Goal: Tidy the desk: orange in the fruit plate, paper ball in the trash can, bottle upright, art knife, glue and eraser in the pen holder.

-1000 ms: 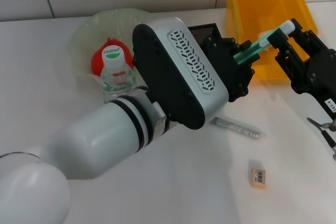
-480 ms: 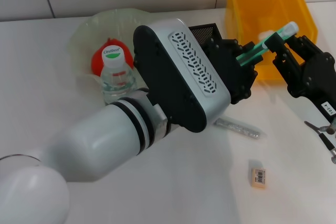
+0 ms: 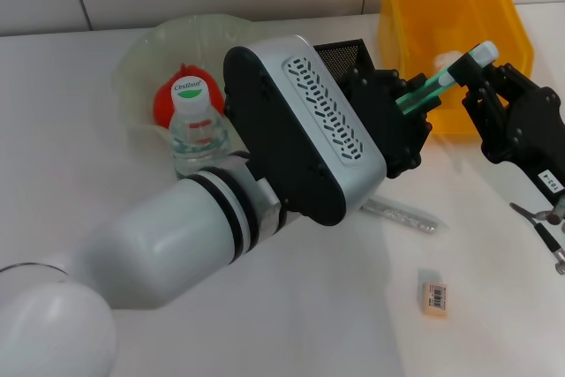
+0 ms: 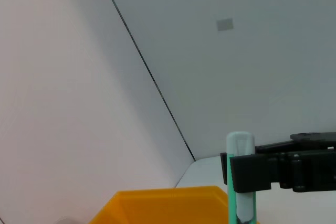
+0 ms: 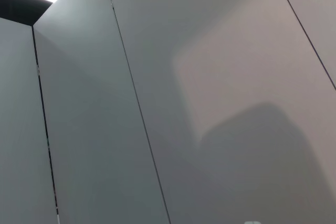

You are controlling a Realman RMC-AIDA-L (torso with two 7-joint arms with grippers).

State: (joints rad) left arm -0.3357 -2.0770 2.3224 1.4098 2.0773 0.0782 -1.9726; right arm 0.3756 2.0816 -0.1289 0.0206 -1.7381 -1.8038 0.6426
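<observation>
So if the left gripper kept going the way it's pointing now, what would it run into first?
Most likely the right gripper: the left gripper points along the green glue stick with the white cap, whose far end the right one grips. Behind that is the yellow plastic trash can, though depth is unclear.

My white table (image 3: 79,130) holds a clear fruit plate (image 3: 146,50), a standing bottle (image 3: 196,125), a black pen holder (image 3: 340,52), a yellow bin (image 3: 450,6), a silver art knife (image 3: 402,215) and an eraser (image 3: 433,297).

Green, white-capped glue stick (image 3: 437,86); yellow trash can (image 3: 459,6); orange (image 3: 168,103) red-orange; black mesh pen holder (image 3: 340,52).
</observation>
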